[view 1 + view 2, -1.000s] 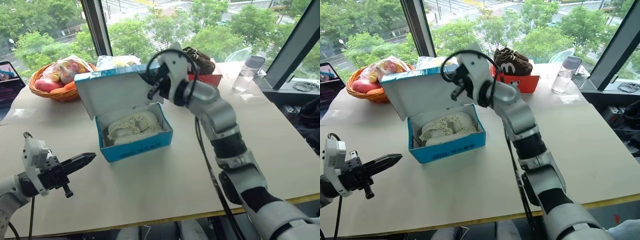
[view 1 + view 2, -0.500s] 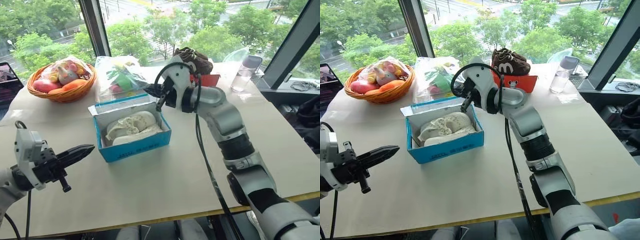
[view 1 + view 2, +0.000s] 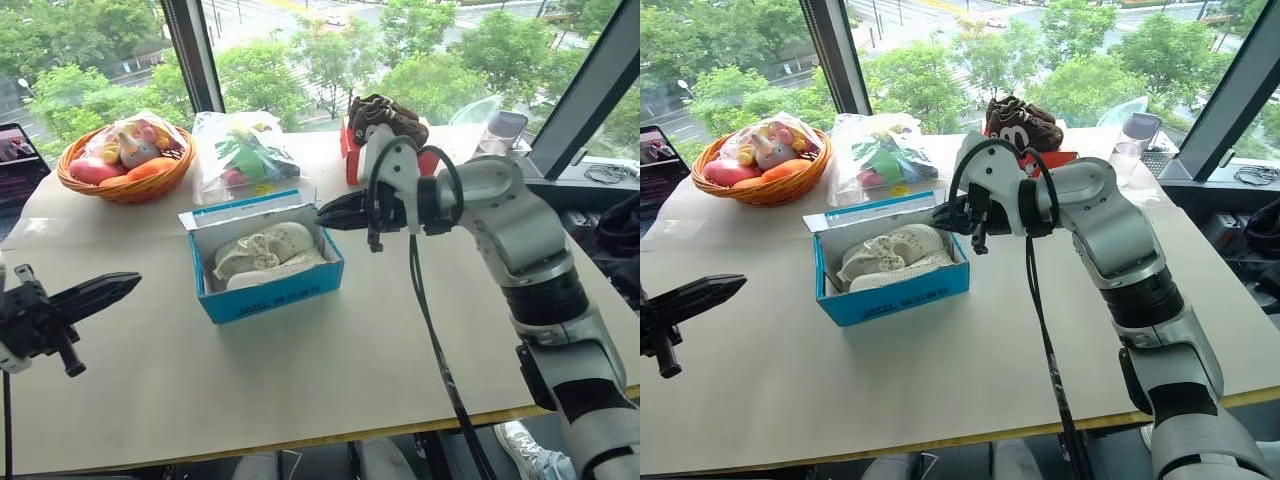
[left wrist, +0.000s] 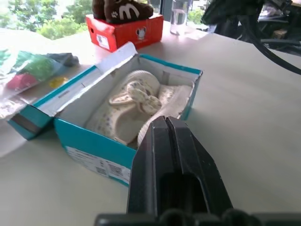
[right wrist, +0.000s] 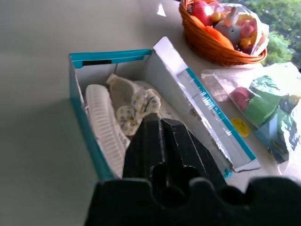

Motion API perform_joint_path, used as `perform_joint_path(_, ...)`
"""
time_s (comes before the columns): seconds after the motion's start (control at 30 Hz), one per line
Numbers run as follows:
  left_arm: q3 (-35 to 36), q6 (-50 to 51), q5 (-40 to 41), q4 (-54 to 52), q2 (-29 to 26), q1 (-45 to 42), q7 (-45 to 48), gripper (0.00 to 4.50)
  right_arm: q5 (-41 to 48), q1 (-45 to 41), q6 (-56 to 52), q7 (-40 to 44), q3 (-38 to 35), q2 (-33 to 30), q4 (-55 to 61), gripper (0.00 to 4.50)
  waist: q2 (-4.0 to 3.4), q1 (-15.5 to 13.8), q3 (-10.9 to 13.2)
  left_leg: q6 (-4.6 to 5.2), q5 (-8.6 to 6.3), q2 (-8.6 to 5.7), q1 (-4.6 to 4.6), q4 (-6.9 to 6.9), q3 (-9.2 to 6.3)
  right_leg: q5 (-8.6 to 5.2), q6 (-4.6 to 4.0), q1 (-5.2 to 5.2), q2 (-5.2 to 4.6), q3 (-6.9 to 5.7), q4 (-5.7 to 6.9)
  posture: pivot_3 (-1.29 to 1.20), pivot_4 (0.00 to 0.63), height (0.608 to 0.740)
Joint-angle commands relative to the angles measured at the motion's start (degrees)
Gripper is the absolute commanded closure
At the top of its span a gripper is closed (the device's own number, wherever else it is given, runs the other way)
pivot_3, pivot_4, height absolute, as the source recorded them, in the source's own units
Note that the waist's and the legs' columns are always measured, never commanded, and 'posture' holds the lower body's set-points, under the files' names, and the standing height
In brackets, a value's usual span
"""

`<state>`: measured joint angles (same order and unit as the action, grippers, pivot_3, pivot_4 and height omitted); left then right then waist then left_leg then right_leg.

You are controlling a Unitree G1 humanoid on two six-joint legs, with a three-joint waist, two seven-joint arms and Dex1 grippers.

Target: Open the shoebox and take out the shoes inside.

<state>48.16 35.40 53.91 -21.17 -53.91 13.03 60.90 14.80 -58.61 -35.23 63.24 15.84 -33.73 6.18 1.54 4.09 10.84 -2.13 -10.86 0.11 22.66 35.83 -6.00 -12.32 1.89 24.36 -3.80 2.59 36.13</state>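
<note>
Bright daylight pours in through the windows (image 3: 300, 60) behind the desk (image 3: 300, 380), leaving the treetops outside pale and washed out. Shadows on the desk are soft and fall toward the camera. The head views are sharp; window frames lean at the edges. In both wrist views the near fingers are dark and blurred.

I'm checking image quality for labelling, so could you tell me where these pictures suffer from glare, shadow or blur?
Left eye view: bright window backlight, but the shoebox and shoes read clearly. Left wrist view: the dark left end effector is soft up close. Right wrist view: the right end effector is blurred, shading the table; the plastic bag shows glare.
</note>
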Motion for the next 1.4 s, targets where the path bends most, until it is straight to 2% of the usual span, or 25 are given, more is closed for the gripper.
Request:
perform_joint_path(0.03, -2.26, -1.49, -2.04, 3.40, -2.16, -2.21, 2.89, 4.50, -0.90, -0.23, 1.28, 0.65, 0.96, 0.10, 0.49, 1.99, 0.00, -0.07, 0.00, 0.00, 0.00, 0.02, 0.00, 0.00, 0.01, 0.00, -0.01, 0.01, 0.01, 0.00, 0.00, 0.00, 0.150, 0.740)
perform_joint_path(0.1, -4.33, -2.95, -4.07, 6.09, -3.37, -3.95, 5.01, 4.50, -2.55, 0.65, 3.03, 0.46, 3.17, 0.99, 0.69, 1.29, 0.01, -0.08, 0.00, 0.00, 0.00, 0.05, 0.01, -0.02, 0.01, 0.00, -0.03, 0.02, 0.04, 0.00, 0.00, 0.00, 0.150, 0.740)
perform_joint_path(0.23, -10.72, -6.00, -8.17, 14.64, -6.25, -10.84, 9.19, 4.50, -7.09, -0.76, 5.84, -3.55, 7.47, 7.24, -4.92, 0.01, 0.00, -0.02, 0.00, -0.01, 0.00, 0.07, 0.06, 0.00, 0.01, 0.01, -0.06, 0.10, 0.10, 0.02, 0.04, 0.00, 0.150, 0.740)
perform_joint_path(0.43, -16.94, -8.48, -11.45, 22.43, -8.87, -17.44, 16.43, 4.50, -11.85, -5.64, 9.63, -7.91, 9.11, 15.93, -18.25, 0.01, -0.01, -0.07, 0.00, -0.02, -0.01, 0.19, 0.21, -0.02, 0.01, 0.08, -0.16, 0.30, 0.23, 0.05, 0.06, 0.00, 0.150, 0.740)
perform_joint_path(0.5, -18.25, -8.71, -11.98, 24.43, -9.35, -19.92, 18.07, 4.50, -12.27, -7.58, 9.38, -9.15, 8.69, 19.02, -22.97, 0.01, 0.00, -0.07, 0.00, -0.02, -0.01, 0.21, 0.37, -0.02, 0.01, 0.28, -0.48, 0.50, 0.26, 0.05, 0.12, 0.00, 0.150, 0.740)
perform_joint_path(0.63, -19.91, -9.80, -13.59, 27.25, -9.26, -23.21, 19.51, 4.50, -12.73, -9.99, 8.10, -11.73, 7.87, 24.40, -31.71, 0.01, 0.00, -0.05, 0.00, -0.03, -0.01, 0.24, 0.54, -0.02, 0.01, 0.33, -0.57, 0.78, 0.29, 0.05, 0.40, 0.00, 0.150, 0.740)
perform_joint_path(0.87, -21.06, -9.99, -14.24, 26.04, -7.55, -23.72, 19.33, 4.50, -14.42, -9.56, 8.14, -13.44, 8.64, 28.73, -35.45, 0.01, 0.00, 0.05, 0.00, -0.06, -0.02, 0.24, 0.50, -0.01, 0.01, 0.32, -0.57, 0.86, 0.30, 0.05, 0.62, 0.00, 0.150, 0.740)
perform_joint_path(1.17, -21.11, -9.93, -14.35, 24.68, -6.55, -23.52, 18.32, 4.50, -18.95, -8.01, 12.32, -17.28, 9.72, 30.67, -43.58, 0.01, 0.01, 0.05, -0.01, -0.06, -0.02, 0.28, 0.28, 0.00, 0.01, 0.31, -0.56, 0.72, 0.35, 0.05, 0.69, 0.00, 0.150, 0.740)
perform_joint_path(1.27, -20.93, -9.78, -14.31, 24.47, -6.51, -23.41, 18.24, 4.50, -19.61, -7.49, 13.01, -17.93, 9.63, 31.04, -45.18, 0.68, 0.02, 0.06, -0.01, -0.06, -0.02, 0.29, 0.18, 0.00, 0.01, 0.19, -0.39, 0.65, 0.36, 0.05, 0.74, 0.00, 0.150, 0.740)
perform_joint_path(1.4, -21.44, -9.82, -14.61, 24.33, -6.34, -23.79, 17.84, 4.50, -20.36, -6.63, 13.59, -17.85, 9.78, 31.58, -45.39, 2.04, 0.04, -0.13, -0.03, -0.07, -0.01, 0.29, 0.17, 0.03, 0.01, 0.16, -0.38, 0.64, 0.37, 0.05, 0.83, 0.00, 0.150, 0.740)
